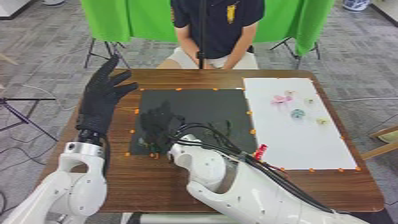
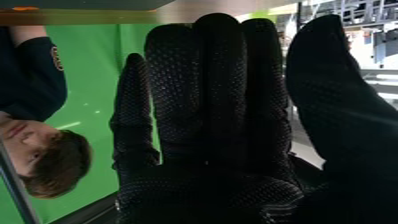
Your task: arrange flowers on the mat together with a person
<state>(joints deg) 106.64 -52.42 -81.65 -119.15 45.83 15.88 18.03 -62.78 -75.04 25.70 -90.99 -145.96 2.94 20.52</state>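
1. On the white mat (image 1: 300,142), the flowers are lying in a loose group, mostly in the half towards the far edge. The pink flower (image 1: 282,99) is lying nearer the left edge, the blue-green flower (image 1: 298,114) is sitting around the middle, and a pale yellow flower (image 1: 322,121) is resting nearer the right edge.
2. Two more small pale blooms are lying on the same mat: one (image 1: 290,92) just beside the pink flower towards the far edge, the other (image 1: 310,100) towards the right edge.
3. The right hand (image 2: 209,192) is reaching over the black mat (image 1: 206,97); its fingers are pointing straight and close together, the thumb is standing apart, and it is pinching nothing.
4. The left hand (image 1: 98,100) is hovering by the table's (image 1: 142,187) left edge, its fingers extended and slightly spread, holding nothing.
5. The arranging is seemingly partway along: several blooms are occupying the white mat, while its near half is offering room. Whether more are waiting on the black mat, I cannot tell.
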